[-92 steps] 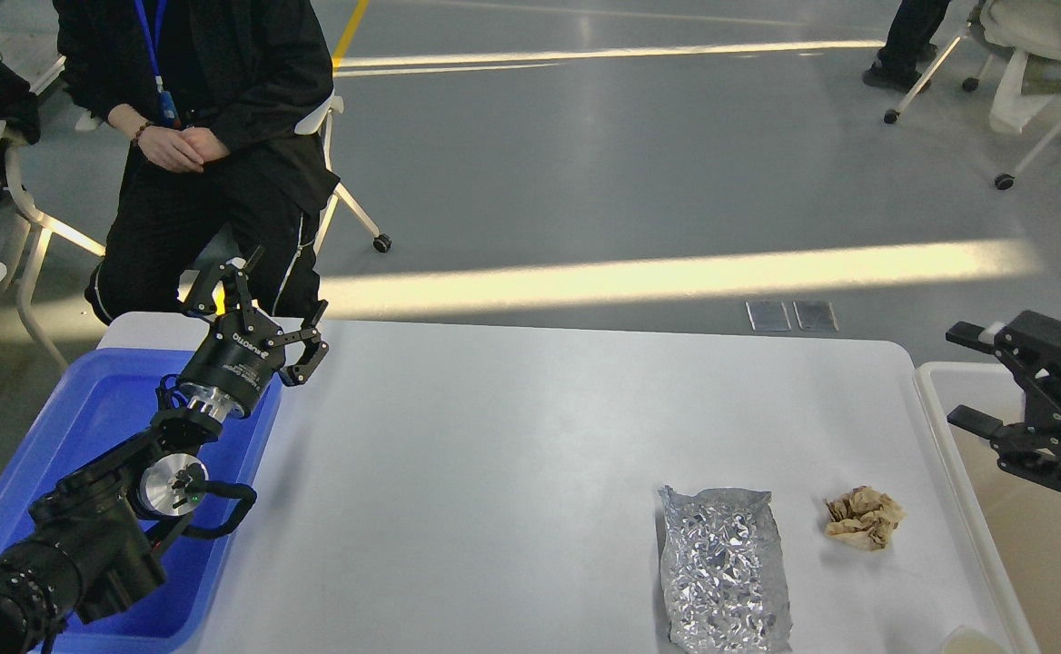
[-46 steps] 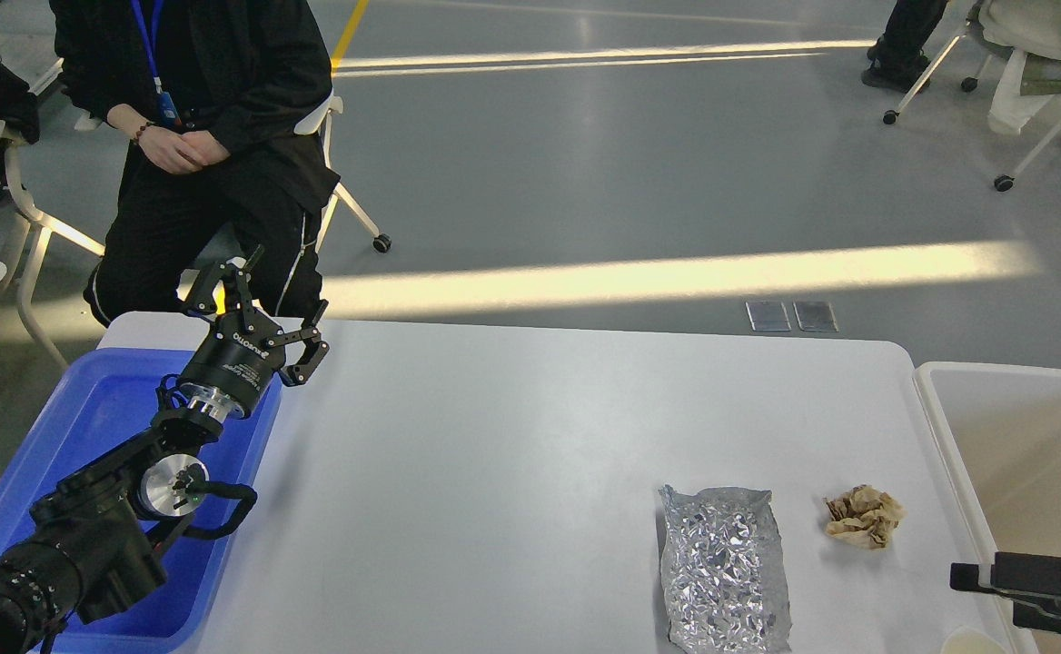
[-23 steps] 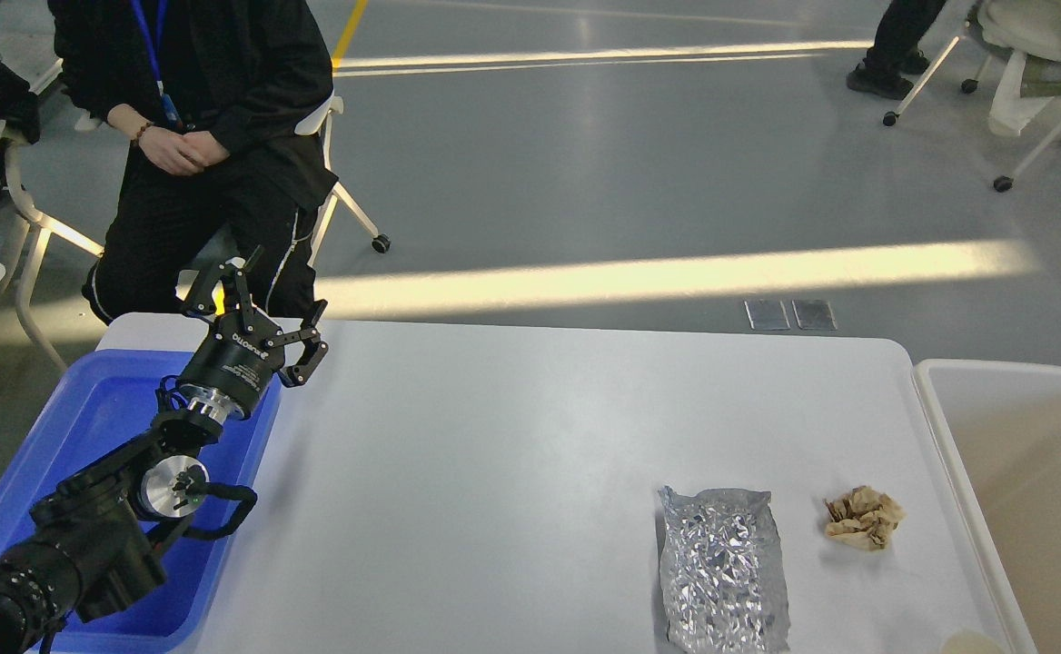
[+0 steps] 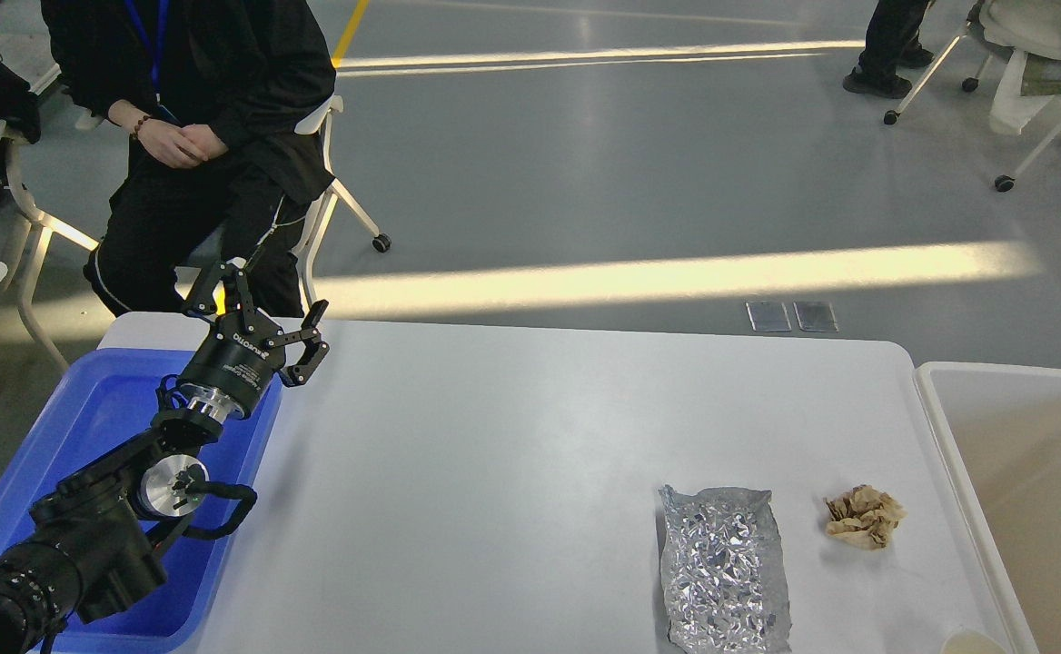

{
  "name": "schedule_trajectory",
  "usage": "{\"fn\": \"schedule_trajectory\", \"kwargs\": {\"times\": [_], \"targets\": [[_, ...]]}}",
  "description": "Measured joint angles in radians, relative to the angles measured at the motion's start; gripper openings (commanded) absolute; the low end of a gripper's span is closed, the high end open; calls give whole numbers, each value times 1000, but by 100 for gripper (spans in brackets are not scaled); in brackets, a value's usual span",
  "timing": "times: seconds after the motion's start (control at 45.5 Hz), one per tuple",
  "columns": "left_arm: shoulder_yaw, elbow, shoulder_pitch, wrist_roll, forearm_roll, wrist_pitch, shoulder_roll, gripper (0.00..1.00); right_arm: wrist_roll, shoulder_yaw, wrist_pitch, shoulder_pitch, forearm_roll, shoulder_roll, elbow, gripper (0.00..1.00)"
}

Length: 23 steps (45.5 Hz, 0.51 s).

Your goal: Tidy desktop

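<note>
— What do you see from your head camera?

— The desktop (image 4: 512,472) spreads across the middle. A crumpled foil bag (image 4: 724,569) lies flat near its front right, and a brown paper wad (image 4: 864,516) sits just beside it, apart from it. A blue tub (image 4: 85,436) stands at the left edge, an off-white tub (image 4: 1021,481) at the right, probably there to take the rubbish.

— And your arms?

— My left gripper (image 4: 262,313) hangs above the blue tub's far corner, fingers spread wide, holding nothing. My right gripper is out of view.

— Why is it waiting there?

— I judge it's parked clear. Both scraps lie well apart from it, nearer the off-white tub, so the right arm seems better placed.
</note>
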Motion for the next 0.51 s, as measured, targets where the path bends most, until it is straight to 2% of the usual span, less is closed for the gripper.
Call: {"fn": "schedule_trajectory", "kwargs": {"times": [0.264, 0.374, 0.462, 0.505], "targets": [[0, 0, 0, 0, 0, 0, 0, 100, 2, -60, -12, 54, 33, 27, -21, 96], [0, 0, 0, 0, 0, 0, 0, 100, 2, -97, -14, 92, 43, 46, -39, 71], [0, 0, 0, 0, 0, 0, 0, 100, 3, -132, -17, 126, 48, 60, -55, 27], [0, 0, 0, 0, 0, 0, 0, 100, 3, -152, -17, 144, 50, 65, -63, 22]]}}
